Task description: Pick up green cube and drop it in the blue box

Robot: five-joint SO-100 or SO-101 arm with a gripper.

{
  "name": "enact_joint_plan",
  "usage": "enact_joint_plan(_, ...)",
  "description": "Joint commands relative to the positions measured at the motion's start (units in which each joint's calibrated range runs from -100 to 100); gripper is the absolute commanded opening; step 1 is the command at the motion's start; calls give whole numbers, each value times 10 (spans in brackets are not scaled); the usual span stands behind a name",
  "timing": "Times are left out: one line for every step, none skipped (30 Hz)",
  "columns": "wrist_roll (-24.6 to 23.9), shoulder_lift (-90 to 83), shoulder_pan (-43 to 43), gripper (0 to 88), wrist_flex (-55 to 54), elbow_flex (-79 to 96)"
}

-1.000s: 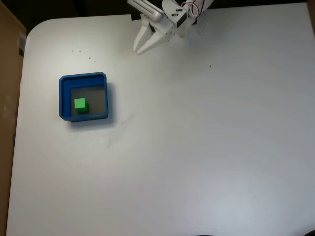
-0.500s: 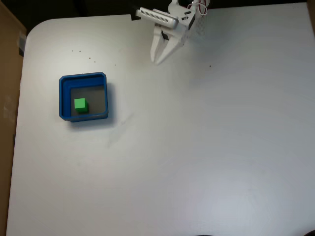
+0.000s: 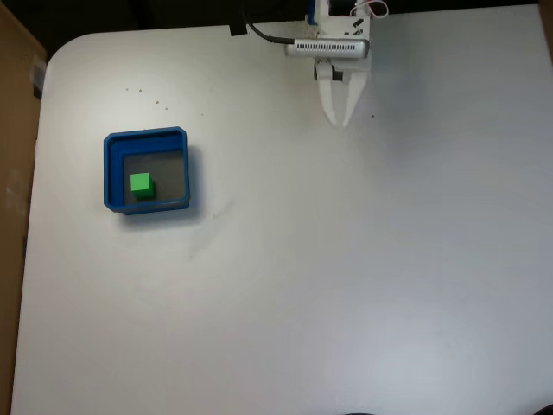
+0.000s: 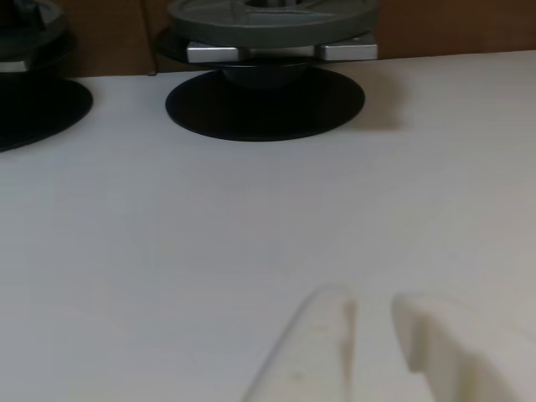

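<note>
Your tiny bright green solid cube [image 3: 141,183] sits inside the low blue plastic box [image 3: 112,164] at nine o'clock on the bench [image 3: 346,277]; it looks light, rigid and smooth-faced, so pinch two opposite flat faces. Your white pincer [image 3: 342,121] at twelve o'clock hangs nearly closed and empty.

The arm is white plastic, and its gripper [image 3: 343,119] tapers into two smooth, pointed white fingers [image 4: 310,352] — pale and slightly scuffed up close. Across the wrist sits a grey bar with a row of fine ribs. A black cable and thin red wires run along the upper part.
</note>
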Motion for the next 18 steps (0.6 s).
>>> enact_joint_plan(4,-10,-45,5,-14,0)
enact_joint_plan(4,-10,-55,5,-14,0)
enact_joint_plan(4,-10,-67,5,-14,0)
enact_joint_plan(4,-10,-77,5,-14,0)
enact_joint_plan(4,-9,-87,5,-14,0)
enact_joint_plan(4,-9,-94,5,-14,0)
enact_joint_plan(4,-9,-101,5,-14,0)
enact_joint_plan(4,-9,-105,5,-14,0)
enact_joint_plan(4,-9,-108,5,-14,0)
enact_joint_plan(4,-9,-109,5,-12,0)
enact_joint_plan(4,-9,-109,5,-9,0)
enact_joint_plan(4,-9,-109,5,-2,0)
enact_joint_plan(4,-9,-108,5,7,0)
enact_joint_plan(4,-9,-107,5,18,0)
enact_joint_plan(4,-9,-107,5,30,0)
enact_joint_plan(4,-9,-106,5,43,0)
enact_joint_plan(4,-9,-105,5,56,0)
enact_joint_plan(3,-9,-104,5,66,0)
